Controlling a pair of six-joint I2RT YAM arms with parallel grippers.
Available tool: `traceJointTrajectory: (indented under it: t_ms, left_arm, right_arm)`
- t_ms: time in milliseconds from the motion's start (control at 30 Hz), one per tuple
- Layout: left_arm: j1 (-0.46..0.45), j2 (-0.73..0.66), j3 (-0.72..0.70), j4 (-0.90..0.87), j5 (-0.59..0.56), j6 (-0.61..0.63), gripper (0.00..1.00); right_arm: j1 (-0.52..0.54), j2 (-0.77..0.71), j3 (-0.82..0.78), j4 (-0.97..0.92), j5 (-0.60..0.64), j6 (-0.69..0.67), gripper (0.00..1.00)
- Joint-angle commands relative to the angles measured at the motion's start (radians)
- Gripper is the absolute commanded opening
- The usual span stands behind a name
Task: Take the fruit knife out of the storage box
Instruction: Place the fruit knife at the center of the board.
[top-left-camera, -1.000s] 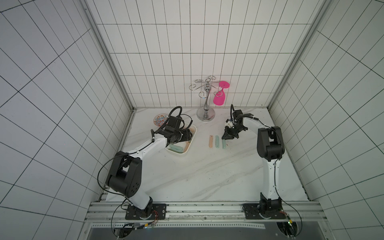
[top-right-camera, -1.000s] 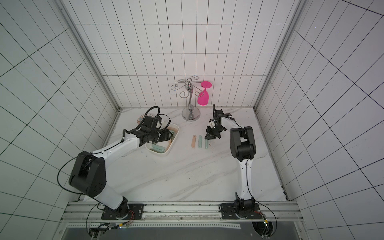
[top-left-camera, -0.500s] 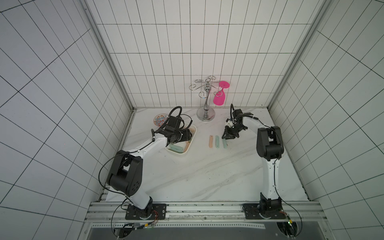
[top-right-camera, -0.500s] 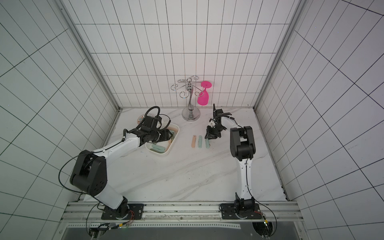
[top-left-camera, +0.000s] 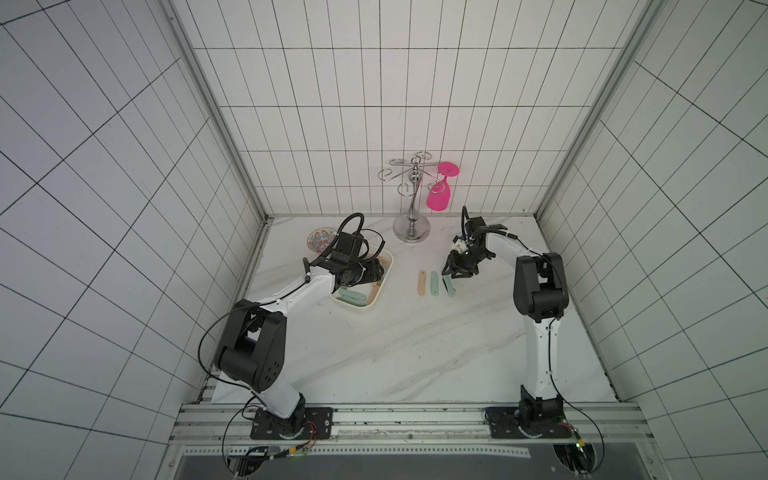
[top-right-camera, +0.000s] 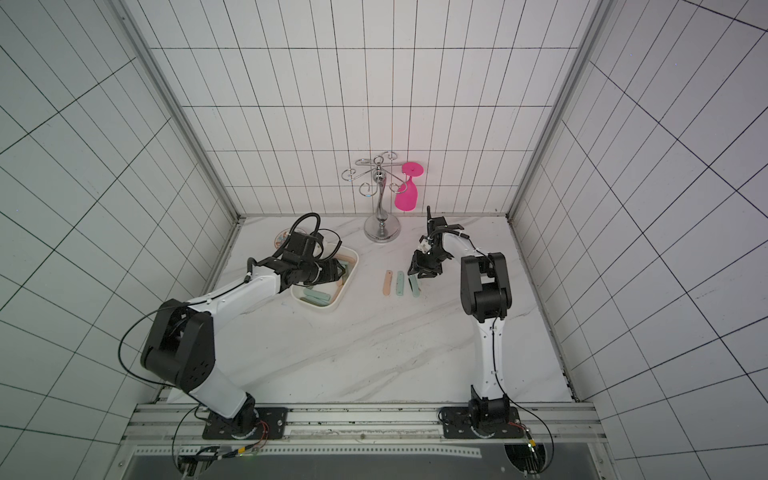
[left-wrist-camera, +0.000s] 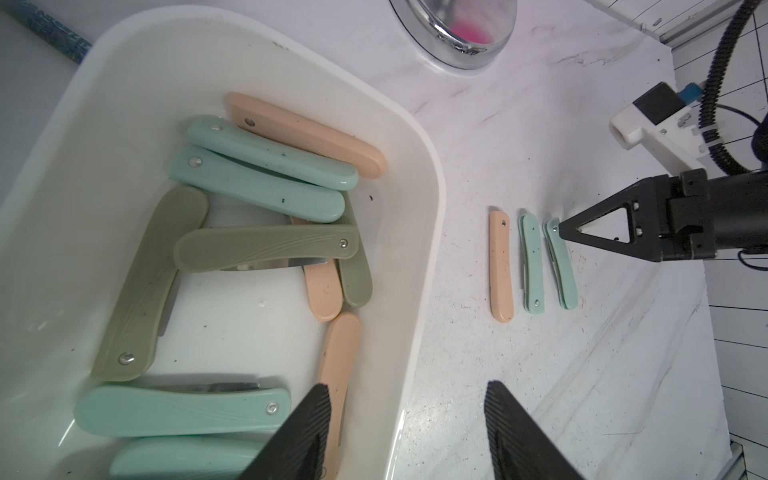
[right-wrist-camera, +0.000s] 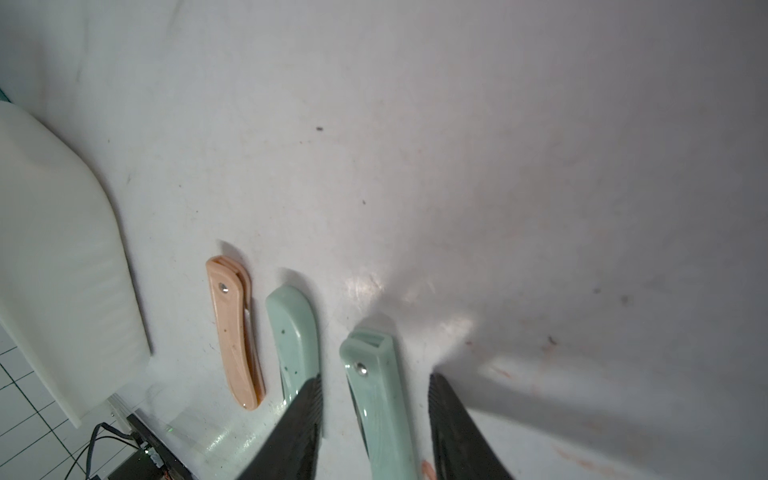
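The white storage box (left-wrist-camera: 432, 216) holds several folded fruit knives in mint, olive and peach, among them a mint one (left-wrist-camera: 183, 411) near my left fingers. My left gripper (left-wrist-camera: 407, 386) is open and empty, astride the box's long wall with one finger inside and one over the table; both top views show it above the box (top-left-camera: 384, 286). Three folded knives lie side by side on the table: peach (top-left-camera: 422, 282), mint (top-left-camera: 434, 283) and mint (top-left-camera: 449, 287). My right gripper (right-wrist-camera: 376, 378) stands open around that last mint knife (right-wrist-camera: 380, 399), with a gap on each side.
A chrome glass stand (top-left-camera: 411, 228) with a pink glass (top-left-camera: 439, 197) hanging from it stands at the back wall. A small patterned bowl (top-left-camera: 320, 240) sits behind the box. Tiled walls close in the left, right and back sides.
My right gripper has opened and let go of the mint knife, which now lies on the table beside the other two. The left arm has not moved.
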Motion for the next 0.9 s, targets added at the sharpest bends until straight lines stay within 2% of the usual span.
traceJointTrajectory:
  t_ms: [0, 333, 533, 700, 867]
  left_arm:
    - [0.005, 0.018, 0.029, -0.017, -0.057, -0.001, 0.63]
    - [0.005, 0.068, 0.068, -0.094, -0.237, 0.0, 0.65]
    - [0.005, 0.14, 0.108, -0.086, -0.266, -0.007, 0.67]
    - [0.006, 0.211, 0.163, -0.087, -0.296, -0.089, 0.68]
    - [0.009, 0.26, 0.188, -0.074, -0.279, -0.258, 0.68]
  right_arm:
    - [-0.012, -0.056, -0.006, -0.011, 0.089, 0.008, 0.5]
    - [0.055, -0.215, -0.076, 0.0, 0.223, 0.041, 0.69]
    - [0.096, -0.29, -0.073, -0.012, 0.241, 0.046, 0.78]
    - [0.136, -0.324, -0.039, -0.043, 0.237, 0.042, 0.81]
    - [0.145, -0.337, -0.028, -0.055, 0.229, 0.036, 0.81]
